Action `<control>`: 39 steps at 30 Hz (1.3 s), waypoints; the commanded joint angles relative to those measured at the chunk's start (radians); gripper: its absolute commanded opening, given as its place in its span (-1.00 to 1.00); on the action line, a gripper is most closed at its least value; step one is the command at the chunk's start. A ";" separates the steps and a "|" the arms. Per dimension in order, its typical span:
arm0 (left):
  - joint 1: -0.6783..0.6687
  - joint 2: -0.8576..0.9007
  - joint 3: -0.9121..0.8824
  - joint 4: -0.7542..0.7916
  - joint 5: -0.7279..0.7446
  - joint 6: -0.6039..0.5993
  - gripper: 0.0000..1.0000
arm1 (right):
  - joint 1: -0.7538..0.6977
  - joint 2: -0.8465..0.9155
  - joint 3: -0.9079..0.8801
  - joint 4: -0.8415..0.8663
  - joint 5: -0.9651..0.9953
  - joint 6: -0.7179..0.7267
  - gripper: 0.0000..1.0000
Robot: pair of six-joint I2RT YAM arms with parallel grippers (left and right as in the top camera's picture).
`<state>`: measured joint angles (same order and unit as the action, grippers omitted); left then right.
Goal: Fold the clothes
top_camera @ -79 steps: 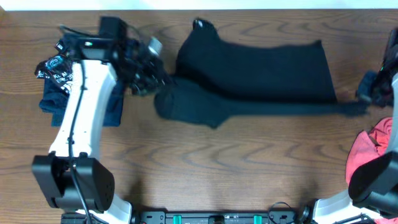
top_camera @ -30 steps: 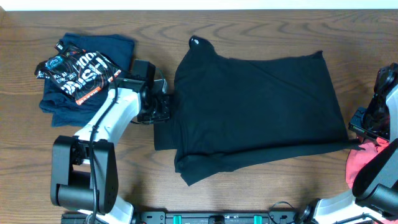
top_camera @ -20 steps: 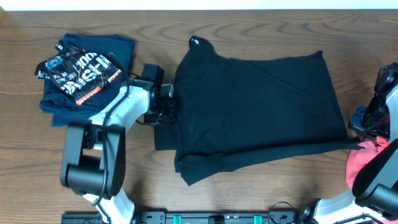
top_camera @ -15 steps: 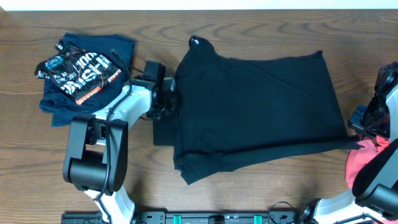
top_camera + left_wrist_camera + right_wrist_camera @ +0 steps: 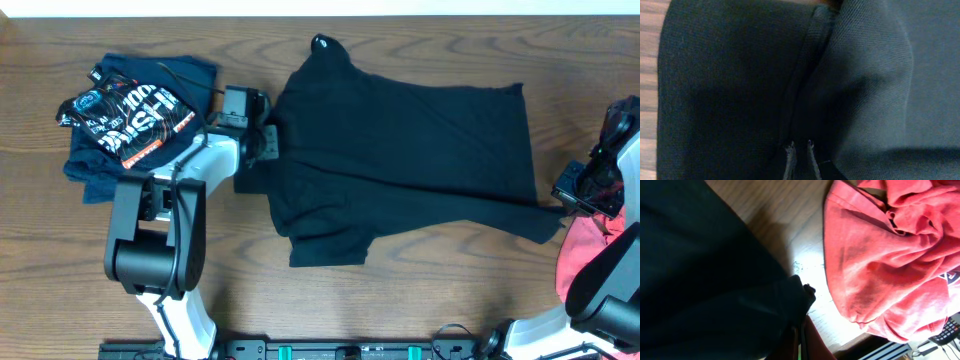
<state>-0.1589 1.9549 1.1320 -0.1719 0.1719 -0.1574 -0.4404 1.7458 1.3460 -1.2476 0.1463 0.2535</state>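
The clothes (image 5: 400, 150), a black garment with a small white logo (image 5: 320, 42) at its far corner, lie spread across the middle of the table. My left gripper (image 5: 265, 140) sits at the garment's left edge. In the left wrist view its fingertips (image 5: 789, 148) stand close together with a small gap between them, letting go of the black fabric (image 5: 730, 75). My right gripper (image 5: 562, 200) is shut on the garment's near right corner, which is pulled out to a point. The right wrist view shows that black corner (image 5: 790, 295) clamped in the gripper (image 5: 799, 330).
A navy garment (image 5: 125, 120) with white-and-orange print lies folded at the far left, beside my left arm. A coral-red garment (image 5: 580, 255) is bunched at the right edge under my right arm, close to the held corner (image 5: 890, 255). Bare wood runs along the front.
My left gripper came down close to the table, laying the garment's left edge down. The cloth now slants and its near right corner is stretched. The right gripper came down a little too.
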 commanded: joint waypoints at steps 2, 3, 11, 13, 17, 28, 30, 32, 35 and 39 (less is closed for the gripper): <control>0.048 0.025 0.068 -0.055 -0.011 0.002 -0.48 | 0.014 -0.002 -0.001 0.002 0.003 0.015 -0.97; 0.051 0.022 0.089 -0.098 0.013 0.002 -0.26 | 0.015 -0.002 -0.001 0.002 0.003 0.014 -0.97; 0.047 -0.145 0.150 -0.487 0.108 -0.011 0.51 | 0.015 -0.002 -0.001 -0.001 0.008 -0.008 -0.97; 0.042 -0.195 0.149 -0.600 0.109 -0.038 0.51 | 0.015 -0.002 -0.001 -0.001 0.007 -0.016 -0.98; 0.018 -0.233 0.146 -0.813 0.113 -0.052 0.51 | 0.015 -0.002 -0.001 -0.001 0.008 -0.027 -0.97; -0.154 -0.232 -0.085 -0.789 0.250 -0.126 0.47 | 0.015 -0.002 -0.001 -0.003 0.007 -0.034 -0.97; -0.185 -0.232 -0.115 -0.754 0.262 -0.159 0.46 | 0.015 -0.002 -0.001 -0.003 0.007 -0.034 -0.98; -0.212 -0.232 -0.141 -0.714 0.262 -0.187 0.44 | 0.015 -0.002 -0.001 -0.003 0.007 -0.034 -0.97; -0.240 -0.232 -0.180 -0.662 0.262 -0.262 0.26 | 0.015 -0.002 -0.001 -0.005 0.007 -0.034 -0.98; -0.263 -0.232 -0.214 -0.619 0.262 -0.305 -0.49 | 0.015 -0.002 -0.001 -0.005 0.007 -0.034 -0.98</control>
<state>-0.4110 1.7149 0.9348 -0.7944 0.4248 -0.4053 -0.4324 1.7458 1.3457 -1.2526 0.1410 0.2295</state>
